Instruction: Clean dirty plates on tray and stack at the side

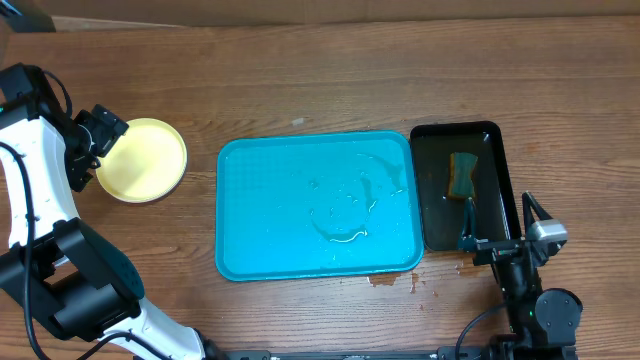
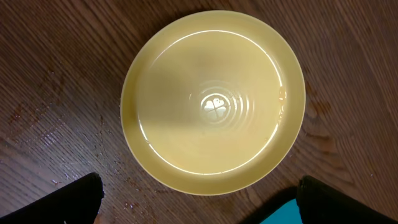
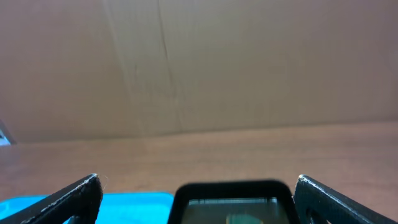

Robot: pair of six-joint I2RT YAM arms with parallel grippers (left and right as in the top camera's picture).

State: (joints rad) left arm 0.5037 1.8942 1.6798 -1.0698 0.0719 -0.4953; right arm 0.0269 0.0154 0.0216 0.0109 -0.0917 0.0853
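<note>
Yellow plate (image 1: 142,160) lies on the table at frame left, apart from the blue tray (image 1: 318,205) at centre. Left gripper (image 1: 103,130) hovers over it, jaws spread; right gripper (image 1: 497,222), lower right, likewise spread.

Left arm (image 1: 45,150): white link shells, black joint housings, black cables looped along the upper links. The lower segment near the base is dark with a teal sheen, then a white shell again.
Left gripper (image 1: 103,128): black block body. Jaws are matte black and blunt-edged in the wrist view.
Right arm (image 1: 525,285): mostly black, with a round black joint housing low down and a silver-grey cap higher up. Thin black cable loops on both sides.
Right gripper (image 3: 198,183): jaws are black with a pale line along the edge. One looks teal-tinted from overhead.
</note>
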